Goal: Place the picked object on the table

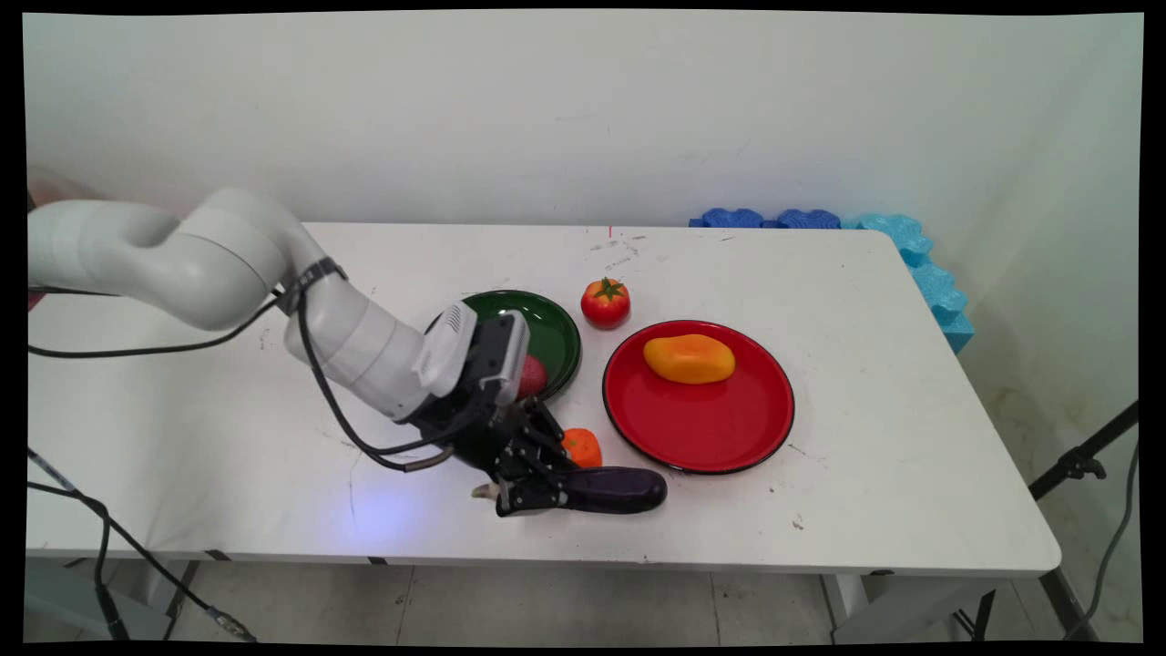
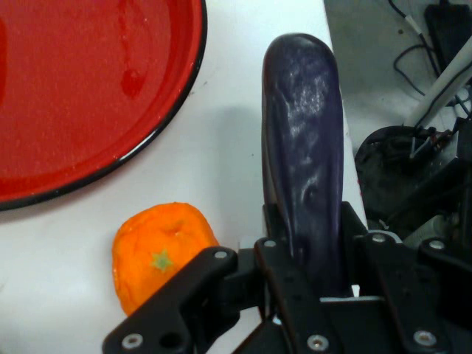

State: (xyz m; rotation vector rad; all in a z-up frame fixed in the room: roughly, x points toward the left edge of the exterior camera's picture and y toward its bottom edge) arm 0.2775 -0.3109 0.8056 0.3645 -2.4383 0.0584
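Observation:
A dark purple eggplant [image 1: 619, 489] lies lengthwise near the table's front edge, and my gripper [image 1: 558, 493] is shut on its stem end. In the hand view the eggplant [image 2: 302, 133] runs up between my two fingers [image 2: 274, 254], which press on both its sides. I cannot tell whether it rests on the table or is just off it. A small orange fruit [image 1: 583, 446] [image 2: 158, 254] sits right beside the gripper, between it and the red plate [image 1: 701, 428] [image 2: 74, 88].
A yellow-orange mango [image 1: 689, 358] lies on the red plate. Behind my hand is a green plate [image 1: 551, 333] with a red fruit [image 1: 533, 375] partly hidden on it. A tomato [image 1: 606, 302] stands behind the plates. Blue foam pieces [image 1: 911, 246] line the far right corner.

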